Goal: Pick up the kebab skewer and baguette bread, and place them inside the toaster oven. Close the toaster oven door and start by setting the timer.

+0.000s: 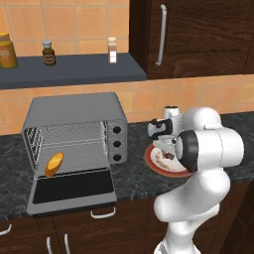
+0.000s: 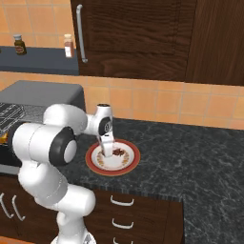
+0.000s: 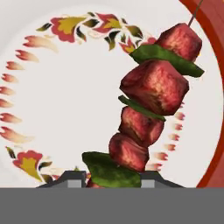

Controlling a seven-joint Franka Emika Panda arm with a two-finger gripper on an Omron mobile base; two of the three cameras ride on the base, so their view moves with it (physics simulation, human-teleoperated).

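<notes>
The kebab skewer point(image 3: 148, 109), a thin stick threaded with red-brown meat chunks and green pepper pieces, lies on a white plate with a red rim and a floral band point(image 3: 65, 87). In the hand view its long axis runs from between the two dark fingertips at the bottom up and to the right toward the plate's rim, where the bare stick tip pokes out. So the jaws sit astride the skewer's near end, one finger on either side of the lowest green piece, and the stick points away from the hand rather than across it. The jaws look narrowed around that end; whether the pads already press the food I cannot tell, since the fingertips are mostly hidden under it.

In the right base view the gripper point(image 2: 108, 151) comes straight down onto the plate point(image 2: 95, 163), which rests on the dark speckled counter point(image 2: 190, 152) to the right of the boxy grey toaster oven point(image 1: 74, 111). The left base view best shows that oven's inside: its door point(image 1: 72, 187) hangs open and flat, and the small golden-orange baguette loaf point(image 1: 54, 164) already lies on the wire rack at the left. The hand view alone gives the skewer's direction; from the base cameras it is a dark smudge point(image 2: 117, 152).
</notes>
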